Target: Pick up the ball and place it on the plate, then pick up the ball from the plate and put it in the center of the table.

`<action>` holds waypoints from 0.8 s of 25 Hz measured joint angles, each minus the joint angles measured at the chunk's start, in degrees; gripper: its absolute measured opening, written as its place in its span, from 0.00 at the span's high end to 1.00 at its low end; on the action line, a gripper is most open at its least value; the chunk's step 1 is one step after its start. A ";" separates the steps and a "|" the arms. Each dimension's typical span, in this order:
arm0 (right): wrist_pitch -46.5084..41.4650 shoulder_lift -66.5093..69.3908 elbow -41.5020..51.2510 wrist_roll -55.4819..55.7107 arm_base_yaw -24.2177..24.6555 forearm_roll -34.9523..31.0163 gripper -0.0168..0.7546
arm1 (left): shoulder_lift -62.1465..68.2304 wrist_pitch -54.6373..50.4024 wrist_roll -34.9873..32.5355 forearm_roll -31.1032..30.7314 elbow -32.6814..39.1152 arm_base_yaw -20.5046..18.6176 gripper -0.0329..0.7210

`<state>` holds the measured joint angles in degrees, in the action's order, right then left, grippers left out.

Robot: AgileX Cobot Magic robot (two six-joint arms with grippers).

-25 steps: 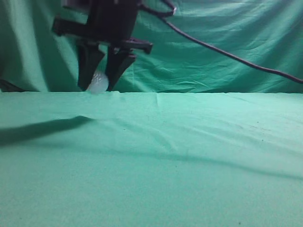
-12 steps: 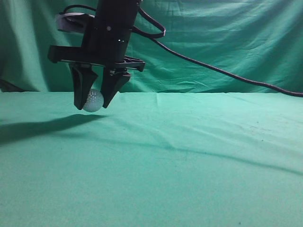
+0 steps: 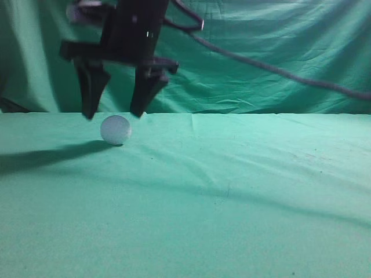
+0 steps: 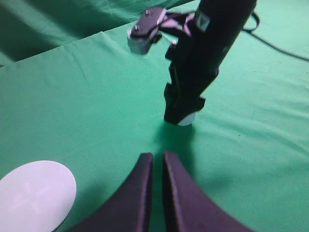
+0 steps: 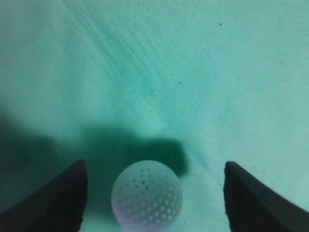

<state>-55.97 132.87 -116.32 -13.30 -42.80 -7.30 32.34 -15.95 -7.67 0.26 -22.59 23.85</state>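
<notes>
The white dimpled ball (image 3: 115, 129) rests on the green table (image 3: 243, 197), left of the middle and toward the back in the exterior view. My right gripper (image 3: 113, 115) hangs open just above it, one finger to each side, not touching it. In the right wrist view the ball (image 5: 147, 195) lies between the spread fingers (image 5: 154, 166). The left wrist view shows the ball (image 4: 187, 120) under the right gripper (image 4: 179, 115). My left gripper (image 4: 158, 155) is shut and empty. The white plate (image 4: 34, 193) lies on the table at that view's lower left.
A draped green backdrop (image 3: 261, 46) hangs behind the table. The right arm's black cable (image 3: 278, 72) runs off to the right above the cloth. The cloth has shallow wrinkles (image 3: 191, 174) across the middle.
My right gripper came down with the ball in its fingers, then opened and rose a little. The ball now sits on the table on its own.
</notes>
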 joint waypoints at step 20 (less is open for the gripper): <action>-16.45 -35.37 -3.12 7.13 0.00 5.34 0.91 | -1.13 -0.62 0.00 2.54 0.00 0.00 0.89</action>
<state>-72.43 97.51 -119.44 -6.17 -42.80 -1.96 31.20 -16.57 -7.67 2.81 -22.59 23.85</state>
